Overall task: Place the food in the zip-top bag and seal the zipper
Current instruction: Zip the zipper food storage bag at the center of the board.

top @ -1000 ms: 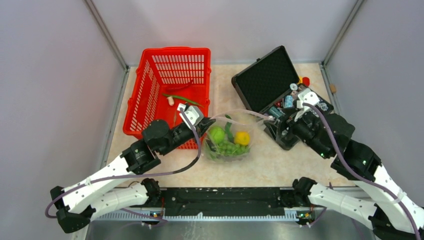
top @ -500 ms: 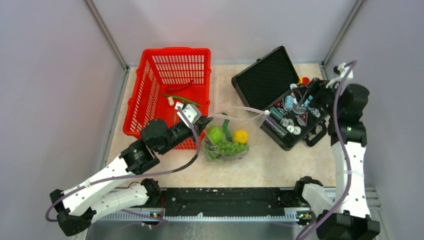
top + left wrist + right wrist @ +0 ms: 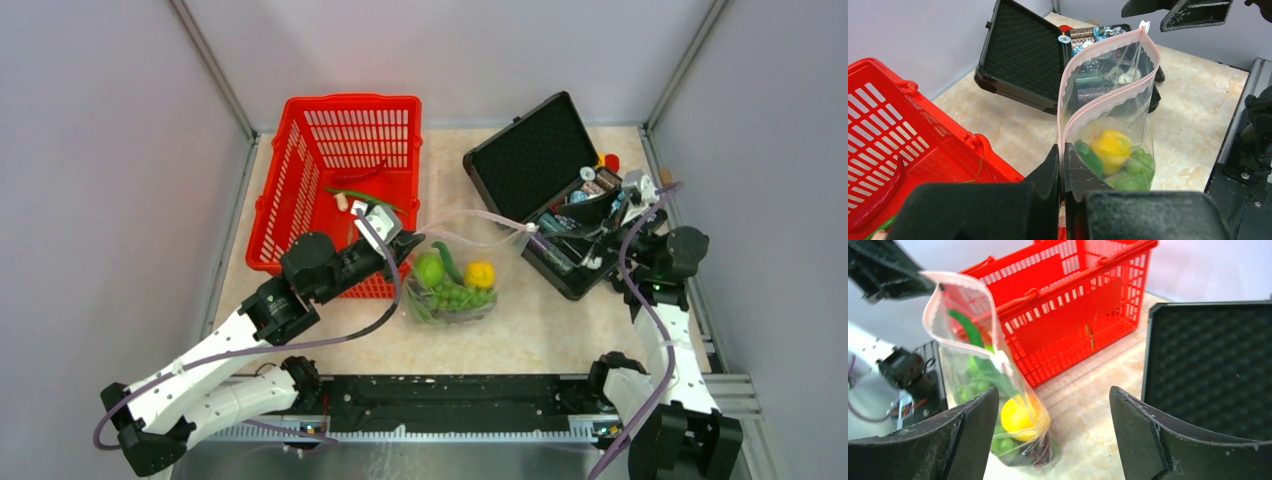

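Note:
The zip-top bag (image 3: 460, 275) stands on the table between the basket and the case, mouth up and gaping. It holds a lime (image 3: 432, 268), a yellow bell pepper, green grapes (image 3: 455, 297) and a green leaf (image 3: 447, 258). The pink zipper (image 3: 470, 218) is parted along most of its length. My left gripper (image 3: 400, 243) is shut on the zipper's left end; the left wrist view shows its jaws (image 3: 1063, 155) pinching the strip (image 3: 1108, 97). My right gripper (image 3: 572, 215) is open and empty over the case, just right of the bag's right corner (image 3: 1053, 410).
A red basket (image 3: 300, 180) at back left holds a long green chili, a red chili and a small pale piece (image 3: 341, 201). An open black foam-lined case (image 3: 525, 160) with small gadgets stands at the right, under my right gripper. Grey walls enclose the table.
My right arm swung up and out to the far right, then came back down with its open gripper over the case beside the bag's right corner. My left gripper kept its hold.

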Controlling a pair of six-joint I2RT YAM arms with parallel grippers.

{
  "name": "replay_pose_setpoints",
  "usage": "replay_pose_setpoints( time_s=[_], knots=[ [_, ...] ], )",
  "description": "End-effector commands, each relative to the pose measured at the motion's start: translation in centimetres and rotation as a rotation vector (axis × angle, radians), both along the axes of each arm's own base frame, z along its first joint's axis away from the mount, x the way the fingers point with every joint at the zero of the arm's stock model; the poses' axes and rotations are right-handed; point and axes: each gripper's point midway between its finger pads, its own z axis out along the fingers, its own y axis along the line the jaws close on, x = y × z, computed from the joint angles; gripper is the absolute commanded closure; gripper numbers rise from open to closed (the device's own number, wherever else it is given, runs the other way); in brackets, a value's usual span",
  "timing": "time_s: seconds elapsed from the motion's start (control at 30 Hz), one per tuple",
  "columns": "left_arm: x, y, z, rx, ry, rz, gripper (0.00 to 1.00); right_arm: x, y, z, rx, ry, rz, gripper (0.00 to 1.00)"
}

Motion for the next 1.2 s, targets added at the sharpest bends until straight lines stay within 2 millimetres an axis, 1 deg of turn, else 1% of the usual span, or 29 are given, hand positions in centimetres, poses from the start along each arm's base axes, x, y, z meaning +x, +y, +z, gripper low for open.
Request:
replay_pose_setpoints(
  time_s=[0.0, 0.1, 0.17, 0.23, 0.4, 0.57, 0.67, 0.73, 0.77, 0.93, 1.0, 1.07, 1.13, 1.17],
  knots=[
    [-0.4, 0.2, 3.5, -0.073, -0.062, -0.017, 1.0, -3.0, 1.3, 1.4, -0.135, -0.221, 0.184, 0.21],
    [-0.5, 0.2, 3.6, -0.077, -0.064, -0.02, 1.0, -3.6, 2.3, 0.3, -0.148, -0.28, 0.2, 0.2],
    [-0.5, 0.4, 3.7, -0.082, -0.067, -0.017, 1.0, -4.4, 3.1, -0.4, -0.172, -0.316, 0.246, 0.2],
    [-0.6, 0.3, 3.7, -0.081, -0.066, -0.023, 1.0, -4.5, 3.7, -0.4, -0.182, -0.338, 0.264, 0.2],
    [-1.0, 0.0, 3.8, -0.087, -0.064, -0.05, 1.0, -2.9, 3.7, -0.7, -0.238, -0.323, 0.245, 0.21],
    [-1.3, -0.3, 3.7, -0.093, -0.057, -0.075, 1.0, -2.5, 3.9, -0.7, -0.246, -0.36, 0.277, 0.24],
    [-1.5, -0.3, 3.9, -0.097, -0.058, -0.079, 1.0, -2.2, 4.2, -0.9, -0.239, -0.35, 0.317, 0.31],
    [-1.4, -0.2, 3.8, -0.096, -0.056, -0.075, 1.0, -2.1, 4.4, -0.7, -0.237, -0.356, 0.326, 0.4],
    [-1.4, -0.2, 3.9, -0.096, -0.057, -0.073, 1.0, -2.2, 4.5, -0.6, -0.237, -0.365, 0.331, 0.43],
    [-1.2, -0.1, 3.8, -0.097, -0.053, -0.063, 1.0, -2.9, 6.2, 0.0, -0.224, -0.391, 0.393, 0.44],
    [-1.2, 0.0, 3.9, -0.101, -0.056, -0.059, 1.0, -2.9, 6.4, 0.1, -0.222, -0.398, 0.393, 0.45],
    [-1.3, 0.0, 4.0, -0.104, -0.059, -0.062, 1.0, -2.9, 6.5, 0.1, -0.22, -0.398, 0.396, 0.5],
    [-1.3, -0.1, 3.9, -0.102, -0.056, -0.063, 1.0, -2.9, 6.5, 0.0, -0.218, -0.387, 0.407, 0.59],
    [-1.3, -0.1, 3.9, -0.101, -0.055, -0.062, 1.0, -2.9, 6.5, -0.1, -0.219, -0.381, 0.409, 0.65]
  ],
)
